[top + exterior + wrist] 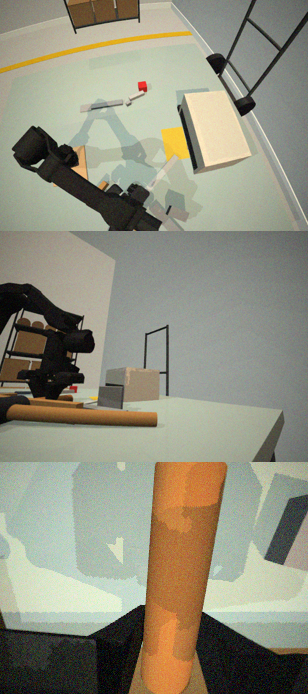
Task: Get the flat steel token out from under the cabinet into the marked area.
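My gripper [47, 395] [168, 613] is low over the table's near left part and is shut on an orange rod [182, 572] [65, 397] [103, 185]. The rod points away from the fingers, close above the table. The cream cabinet [214, 129] [139, 383] stands at the right, with the yellow marked area [174, 141] [93, 397] in front of it. A pale grey bar [163, 170] lies slantwise with its far end on the marked area. I see no steel token in any view.
A long orange tube [82, 417] and a wooden plank [55, 403] lie near the gripper. A grey block [111, 396] [287, 527] stands nearby. A tan board [80, 161], two grey bars [102, 105] [136, 95] and a red cube [142, 86] lie farther off. A black wheeled frame [249, 57] stands behind the cabinet.
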